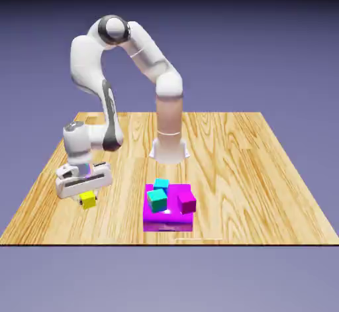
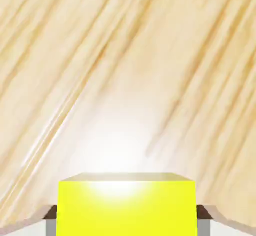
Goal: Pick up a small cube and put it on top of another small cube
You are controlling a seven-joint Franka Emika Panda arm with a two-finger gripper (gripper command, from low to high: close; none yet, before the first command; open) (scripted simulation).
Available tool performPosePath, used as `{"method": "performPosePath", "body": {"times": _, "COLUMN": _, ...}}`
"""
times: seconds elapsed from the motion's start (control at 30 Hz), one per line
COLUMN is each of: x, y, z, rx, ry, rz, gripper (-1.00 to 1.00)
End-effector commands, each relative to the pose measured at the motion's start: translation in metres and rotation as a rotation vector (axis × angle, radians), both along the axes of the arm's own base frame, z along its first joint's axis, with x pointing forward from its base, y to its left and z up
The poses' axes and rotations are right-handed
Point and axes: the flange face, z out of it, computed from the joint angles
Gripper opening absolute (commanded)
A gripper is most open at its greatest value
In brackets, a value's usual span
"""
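While you look at the lower left of the exterior view, you see the gripper (image 1: 87, 196) low over the wooden table (image 1: 265, 171), with the small yellow cube (image 1: 88, 200) right under it, between its tips. In the hand view, the yellow cube (image 2: 125, 205) fills the bottom middle of the frame. One grey fingertip (image 2: 50, 219) sits against its left side and the other against its right side, so the gripper is clamped on the yellow cube. You cannot tell from either view whether the cube rests on the wood or hangs just above it.

Near the bottom middle of the exterior view, well apart from the gripper, you see a flat magenta block (image 1: 167, 216). Two teal cubes (image 1: 157, 199) sit on top of it, toward its left side, one behind the other. A dark magenta cube (image 1: 187, 202) sits on it too, toward the right.
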Motion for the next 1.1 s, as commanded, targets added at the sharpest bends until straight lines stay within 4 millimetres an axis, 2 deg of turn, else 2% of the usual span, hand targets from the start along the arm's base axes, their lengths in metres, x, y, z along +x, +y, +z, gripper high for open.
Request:
{"method": "performPosePath", "body": {"times": 0.0, "x": -0.001, "y": -0.001, "z": 0.008, "rx": 0.000, "ry": -0.002, "rz": 0.000, "gripper": -1.00}}
{"method": "performPosePath", "body": {"times": 0.2, "x": -0.007, "y": -0.003, "z": 0.048, "rx": -0.002, "ry": 0.019, "rz": -0.028, "gripper": -1.00}}
{"method": "performPosePath", "body": {"times": 0.43, "x": 0.004, "y": -0.014, "z": 0.086, "rx": -0.022, "ry": 0.118, "rz": -0.404, "gripper": -1.00}}
{"method": "performPosePath", "body": {"times": 0.63, "x": 0.016, "y": -0.014, "z": 0.119, "rx": -0.043, "ry": 0.170, "rz": -0.728, "gripper": -1.00}}
{"method": "performPosePath", "body": {"times": 0.83, "x": 0.029, "y": -0.005, "z": 0.151, "rx": -0.061, "ry": 0.197, "rz": -1.048, "gripper": -1.00}}
{"method": "performPosePath", "body": {"times": 1.07, "x": 0.048, "y": 0.016, "z": 0.184, "rx": -0.074, "ry": 0.201, "rz": -1.413, "gripper": -1.00}}
